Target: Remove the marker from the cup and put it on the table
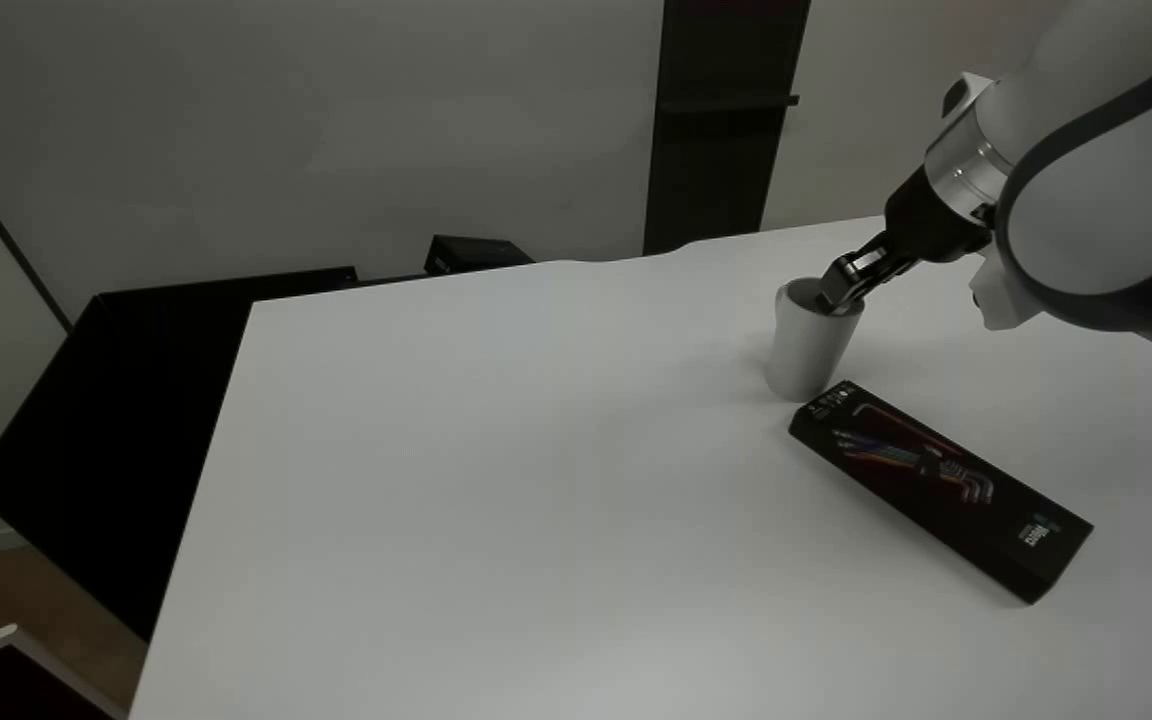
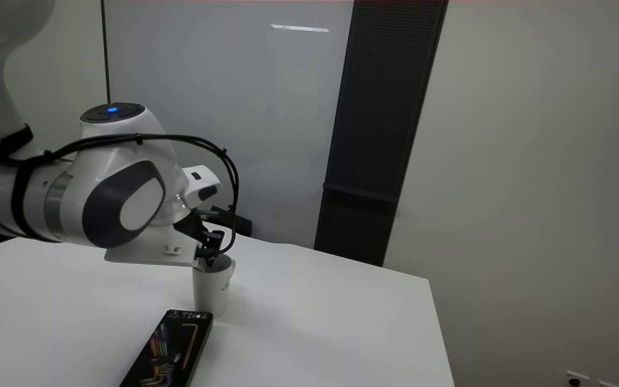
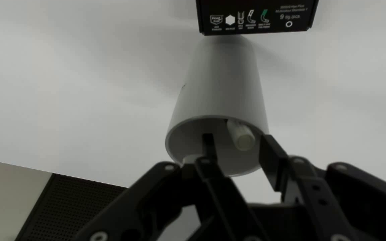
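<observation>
The light-grey cup point(image 1: 804, 350) stands upright on the white table point(image 1: 486, 460); it also shows in an exterior view point(image 2: 211, 293) and in the wrist view point(image 3: 224, 77). In the wrist view the pale round end of the marker point(image 3: 241, 135) leans against the inner wall, just within the mouth. The rest of the marker is hidden in the cup, and I cannot make it out in either exterior view. My gripper point(image 3: 239, 147) is open at the cup's mouth, its fingers on either side of the marker's end, apart from it. One finger overlaps the rim.
A flat black box point(image 1: 936, 490) with pictures of coloured hex keys lies close beside the cup's base. It also shows in the wrist view point(image 3: 260, 15). Black furniture point(image 1: 116, 430) stands beyond the table's edge. A dark panel point(image 2: 379, 134) stands behind the table.
</observation>
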Controlling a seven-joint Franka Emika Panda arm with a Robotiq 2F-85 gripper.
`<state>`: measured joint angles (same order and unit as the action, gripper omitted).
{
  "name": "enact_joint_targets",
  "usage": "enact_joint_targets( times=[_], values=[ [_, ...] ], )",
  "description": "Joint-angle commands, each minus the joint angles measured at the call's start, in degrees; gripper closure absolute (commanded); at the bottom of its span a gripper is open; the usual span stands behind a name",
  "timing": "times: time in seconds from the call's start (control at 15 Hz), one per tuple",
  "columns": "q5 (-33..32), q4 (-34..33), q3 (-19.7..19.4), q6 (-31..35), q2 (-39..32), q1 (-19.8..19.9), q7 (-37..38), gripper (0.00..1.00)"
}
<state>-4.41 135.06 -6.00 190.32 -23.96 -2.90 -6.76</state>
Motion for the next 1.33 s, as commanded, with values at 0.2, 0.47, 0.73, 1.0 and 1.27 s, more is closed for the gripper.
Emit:
enact_joint_targets(
  times=[0.2,0.47,0.73,1.0,1.27],
  values=[
    [3.77,-1.75,-5.69,-3.27,-0.47,-5.06,1.35,0.97],
    [6.7,-3.53,-10.45,-7.93,-0.32,-9.64,1.95,0.94],
    [7.59,-5.0,-13.04,-11.5,0.42,-12.76,2.31,0.94],
    [7.75,-5.99,-15.24,-13.1,1.72,-15.91,2.82,0.94],
    [6.79,-6.93,-19.03,-14.55,4.46,-20.56,2.91,0.94]
  ],
)
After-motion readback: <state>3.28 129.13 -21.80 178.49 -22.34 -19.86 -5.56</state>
